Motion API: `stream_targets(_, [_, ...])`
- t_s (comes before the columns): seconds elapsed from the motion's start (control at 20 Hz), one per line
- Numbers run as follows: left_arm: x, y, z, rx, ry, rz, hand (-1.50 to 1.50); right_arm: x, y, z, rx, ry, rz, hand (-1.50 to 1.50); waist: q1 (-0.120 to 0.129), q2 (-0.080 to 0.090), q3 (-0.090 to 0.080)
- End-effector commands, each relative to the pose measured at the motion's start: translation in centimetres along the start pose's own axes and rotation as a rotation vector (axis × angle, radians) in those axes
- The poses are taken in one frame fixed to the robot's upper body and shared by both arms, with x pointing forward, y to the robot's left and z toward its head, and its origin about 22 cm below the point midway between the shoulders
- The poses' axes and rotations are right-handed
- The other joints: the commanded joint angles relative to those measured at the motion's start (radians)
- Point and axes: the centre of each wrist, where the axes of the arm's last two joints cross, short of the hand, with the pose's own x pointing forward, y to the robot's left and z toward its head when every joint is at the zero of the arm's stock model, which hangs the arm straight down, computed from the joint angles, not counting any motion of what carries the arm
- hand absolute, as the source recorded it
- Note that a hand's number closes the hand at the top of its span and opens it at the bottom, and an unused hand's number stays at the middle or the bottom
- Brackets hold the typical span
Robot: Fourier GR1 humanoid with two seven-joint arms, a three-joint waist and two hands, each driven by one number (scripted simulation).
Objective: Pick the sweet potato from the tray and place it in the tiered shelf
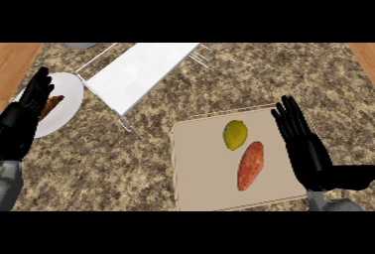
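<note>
An orange sweet potato (250, 165) lies lengthwise on the beige tray (201, 168) at the lower right. Just above it on the tray sits a yellow lemon (235, 134). My right hand (304, 146) stands open over the tray's right edge, fingers straight and pointing up, a short way right of the sweet potato and not touching it. The white tiered shelf (139, 69) with thin wire legs stands at the upper middle, slanting toward the upper right. My left hand (26, 116) rests open at the left edge.
A white plate (66, 106) with a brown food item (53, 104) sits at the left, partly behind my left hand. A grey round object (79, 45) peeks in at the top. Speckled granite counter runs between the shelf and tray.
</note>
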Motion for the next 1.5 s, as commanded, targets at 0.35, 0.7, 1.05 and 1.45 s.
stream_targets(0.35, [-0.1, -3.4, 1.8, 0.076, 0.06, 0.231, 0.0, 0.5, -1.2, -3.3, -0.444, 0.102, 0.227, -1.5, 0.001, -0.003, -0.047])
stream_targets(0.7, [-0.8, -4.6, 2.7, 0.091, 0.077, 0.254, 0.0, 6.3, -1.3, -1.7, -0.083, -0.034, 0.174, -1.5, -0.009, -0.002, -0.044])
stream_targets(1.05, [-1.4, -5.4, 3.3, 0.087, 0.074, 0.231, 0.0, 11.5, 0.1, -0.5, 0.191, 0.2, 0.586, -1.5, -0.011, -0.008, -0.05])
stream_targets(1.45, [-0.4, -5.3, 2.6, 0.068, 0.061, 0.252, 0.0, 15.4, 3.1, -1.2, 0.21, 0.37, 1.131, -1.5, 0.022, -0.003, -0.051])
